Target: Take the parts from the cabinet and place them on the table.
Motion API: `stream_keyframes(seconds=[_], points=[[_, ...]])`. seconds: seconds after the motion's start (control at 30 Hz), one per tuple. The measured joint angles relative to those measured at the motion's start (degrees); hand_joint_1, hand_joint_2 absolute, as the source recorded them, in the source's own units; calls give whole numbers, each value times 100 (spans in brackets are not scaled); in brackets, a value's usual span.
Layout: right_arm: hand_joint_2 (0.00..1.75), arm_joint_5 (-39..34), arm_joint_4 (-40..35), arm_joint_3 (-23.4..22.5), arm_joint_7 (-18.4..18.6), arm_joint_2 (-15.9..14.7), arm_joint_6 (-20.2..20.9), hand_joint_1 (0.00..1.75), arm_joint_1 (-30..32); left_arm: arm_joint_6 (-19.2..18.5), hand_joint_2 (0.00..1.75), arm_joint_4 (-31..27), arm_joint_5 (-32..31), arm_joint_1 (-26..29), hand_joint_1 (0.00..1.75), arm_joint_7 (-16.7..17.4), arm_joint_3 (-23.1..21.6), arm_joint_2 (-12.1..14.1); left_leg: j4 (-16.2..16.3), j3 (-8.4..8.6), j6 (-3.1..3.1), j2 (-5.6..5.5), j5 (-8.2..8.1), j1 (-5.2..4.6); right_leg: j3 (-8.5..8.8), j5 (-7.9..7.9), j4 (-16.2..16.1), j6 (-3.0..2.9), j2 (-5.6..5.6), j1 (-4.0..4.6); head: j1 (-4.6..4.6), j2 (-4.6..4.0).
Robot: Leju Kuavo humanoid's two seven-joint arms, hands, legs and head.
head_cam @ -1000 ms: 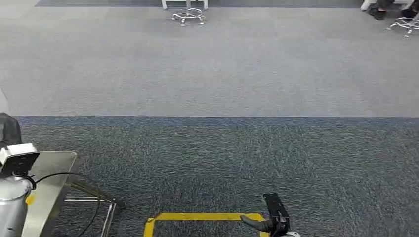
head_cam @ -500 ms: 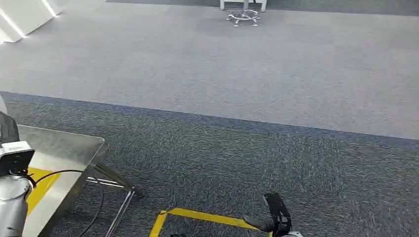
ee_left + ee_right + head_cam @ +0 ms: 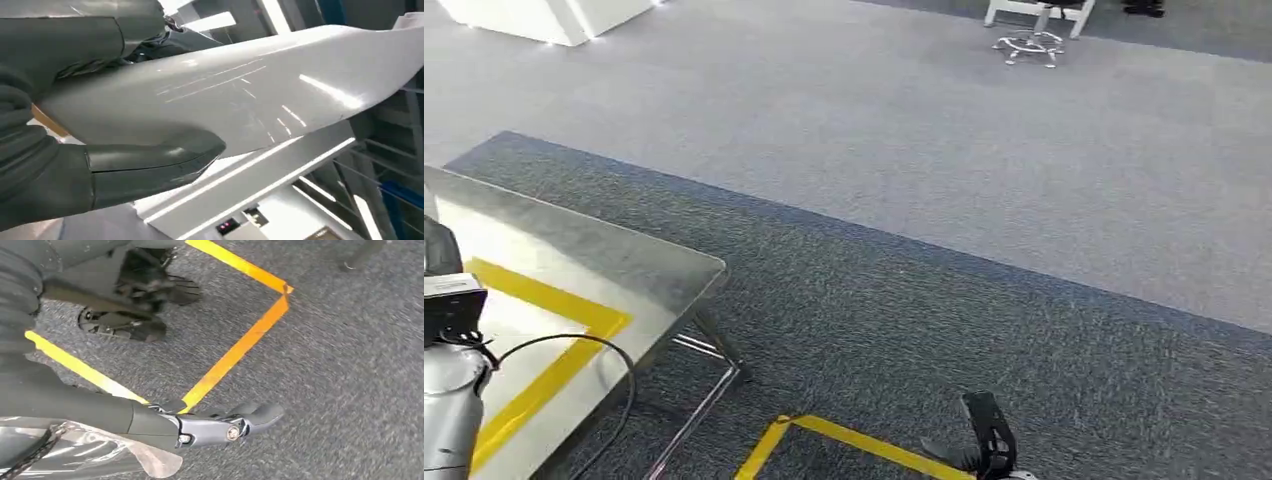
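Note:
My left hand (image 3: 55,160) grips a long, glossy white part (image 3: 260,95), thumb under it and fingers over it. In the head view my left arm (image 3: 449,400) rises at the left edge over the steel table (image 3: 634,255), which bears a yellow tape outline (image 3: 574,310). My right hand (image 3: 220,425) hangs low above the dark carpet with its fingers stretched out and nothing between them. Its dark fingers (image 3: 986,440) show at the bottom of the head view. Some clear film (image 3: 85,455) sits by the base of that hand; what it is, I cannot tell.
A yellow tape square (image 3: 864,448) marks the dark carpet by the table's legs (image 3: 714,365). Beyond lies light grey carpet with a chrome stool base (image 3: 1029,45) far off and a white block (image 3: 544,15) at the far left.
The camera has swung left: the steel table has slid further into the picture and the stool base has shifted right. Both hands keep their pose.

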Motion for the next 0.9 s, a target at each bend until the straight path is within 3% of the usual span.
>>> stream_keyframes(seconds=[0.03,0.07,0.1,0.13,0.17,0.2,0.3,0.33,0.37,0.4,0.43,0.5,0.53,0.57,0.6,0.63,0.67,0.7,0.8,0.83,0.87,0.9], points=[[175,-2,0,-2,-2,-7,0,0,11,4,175,4,-13,5,175,0,0,-2,2,1,-1,-86,0,2,-17,143,-72,2,1,-2,0,0],[175,-2,0,-4,-2,-11,0,0,9,7,175,4,-28,4,175,0,0,-7,7,4,-4,-173,1,8,99,399,-401,0,9,-11,2,0],[175,-2,0,-4,-4,-20,0,0,3,9,175,4,-50,4,175,13,0,-13,18,10,-23,-258,-7,18,329,712,-931,-10,63,-27,-4,0],[175,-2,0,-4,-7,-24,0,0,-2,13,175,4,-63,0,175,31,0,-17,36,14,-43,-336,-19,30,569,971,-1463,-9,209,-52,2,0],[175,-4,0,-4,-11,-31,4,0,-1,20,175,4,-70,-3,175,44,0,-20,56,-14,-84,-393,-29,24,705,960,-1734,-8,552,-90,-2,0],[175,-7,0,-7,-15,-33,7,0,-1,22,175,7,-79,-20,175,52,2,-24,110,-59,-121,-460,-30,19,782,930,-1854,-15,577,-109,-15,0],[175,-13,0,-7,-15,-37,7,0,-6,22,175,7,-114,23,175,79,13,-13,37,-98,-261,-681,36,76,806,942,-1834,-104,384,-56,0,0],[175,-13,0,-9,-18,-31,11,0,-19,24,175,7,-116,24,175,92,17,4,62,-115,-275,-669,3,89,838,981,-1901,-166,283,-105,-4,0],[175,-13,0,-9,-19,-33,11,0,-23,46,175,7,-120,10,175,92,26,21,227,-177,-288,-298,-117,36,861,974,-1919,-195,216,-83,-30,0],[175,-13,0,-9,-17,-33,11,0,-18,55,175,9,-136,-29,175,94,28,22,589,-345,-308,-56,-322,30,873,966,-1919,-232,125,-65,-66,0],[175,-13,0,-9,-11,-33,11,0,-4,66,175,11,-157,-40,175,94,37,11,1073,-568,-326,78,-539,38,881,949,-1916,-256,29,-43,-55,0],[175,-15,0,-9,-2,-35,11,0,9,72,175,22,-175,-14,175,90,72,-15,1803,-918,-345,160,-779,52,884,927,-1914,-274,-138,-17,-61,0],[175,-17,0,-9,-2,-35,11,0,9,72,175,26,-168,-8,175,90,90,-26,1800,-916,-347,167,-704,54,892,915,-1913,-272,-223,-8,-59,0],[175,-20,0,-9,-2,-35,13,0,6,74,175,28,-162,-9,175,90,112,-33,1539,-775,-341,180,-511,54,907,902,-1913,-268,-304,-2,-61,0],[175,-24,0,-9,-2,-35,13,0,4,76,175,28,-157,-14,175,85,131,-33,1068,-528,-325,216,-264,51,932,883,-1913,-262,-378,4,-59,0],[175,-22,0,-9,0,-33,13,0,-1,79,175,28,-155,-24,175,83,155,-33,471,-200,-292,348,-8,33,972,856,-1913,-249,-452,10,-59,0],[175,-22,0,-9,2,-35,15,0,-2,81,175,28,-155,-40,175,76,177,-35,126,-5,-251,677,-46,-32,995,834,-1914,-226,-513,28,-55,0],[175,-20,0,-9,4,-35,15,0,-6,85,175,28,-166,-71,175,74,181,-44,66,5,-191,695,-57,-81,981,812,-1904,-189,-560,68,-66,0],[175,-11,0,-9,13,-33,24,0,-17,98,175,28,-190,-56,175,55,230,-50,70,-41,-114,462,-65,-104,1035,770,-1921,-118,-780,61,-55,0],[175,-9,-4,-9,15,-33,24,0,-27,98,175,26,-201,-58,175,48,249,-48,16,0,-62,390,-30,-47,1033,723,-1901,-60,-737,50,-63,0],[175,-9,-4,-9,7,-33,26,0,-33,107,175,24,-203,-73,175,39,256,-57,8,5,-39,337,-27,-33,967,628,-1777,-37,-396,30,-37,0],[175,-7,-4,-9,7,-33,26,0,-33,109,175,26,-210,-106,175,39,262,-63,9,0,-10,272,-18,-20,812,445,-1434,-32,-168,11,-33,0]])
